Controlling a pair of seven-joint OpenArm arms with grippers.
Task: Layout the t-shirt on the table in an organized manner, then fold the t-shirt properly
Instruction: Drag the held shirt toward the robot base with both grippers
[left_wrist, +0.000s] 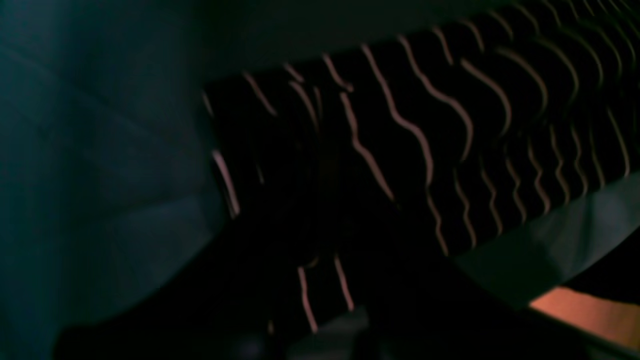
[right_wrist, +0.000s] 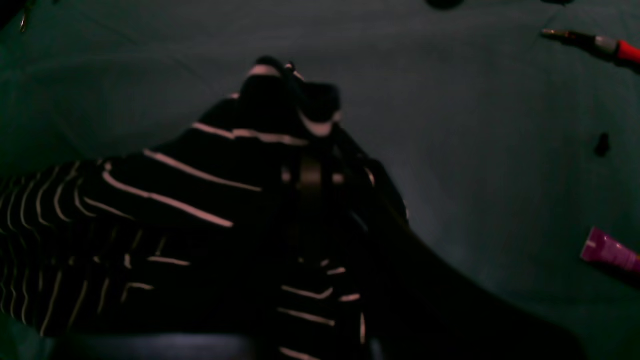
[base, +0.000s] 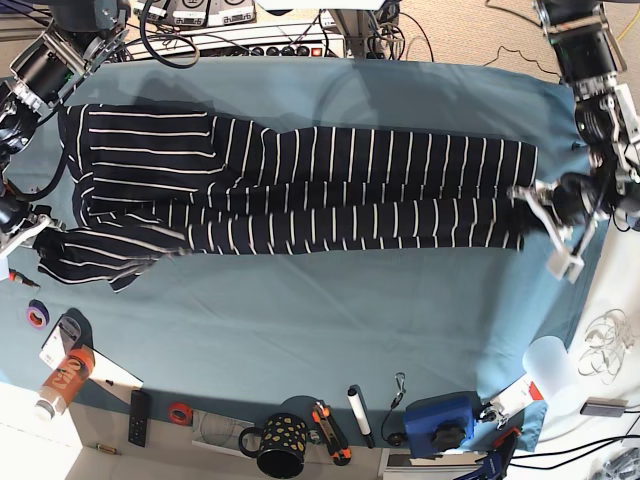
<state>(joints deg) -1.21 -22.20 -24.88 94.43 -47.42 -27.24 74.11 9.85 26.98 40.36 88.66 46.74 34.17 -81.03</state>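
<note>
Base view: striped t-shirt (base: 300, 190) stretches across the teal bench (base: 330, 300), both ends pinched by left hand (base: 527, 208) and right hand (base: 42, 240); tools (base: 330, 430) line the near edge.

Both arms are raised at opposite ends, left fingers (base: 528, 205) and right fingers (base: 42, 243) clamped together

We see the t-shirt (base: 300, 190), dark navy with thin white stripes, stretched in a long band across the far half of the table (base: 330, 300) (a wide teal-blue cloth surface). Its left end is bunched and wrinkled, a sleeve trailing nearward; its right end reaches close to the table's right edge.
</note>
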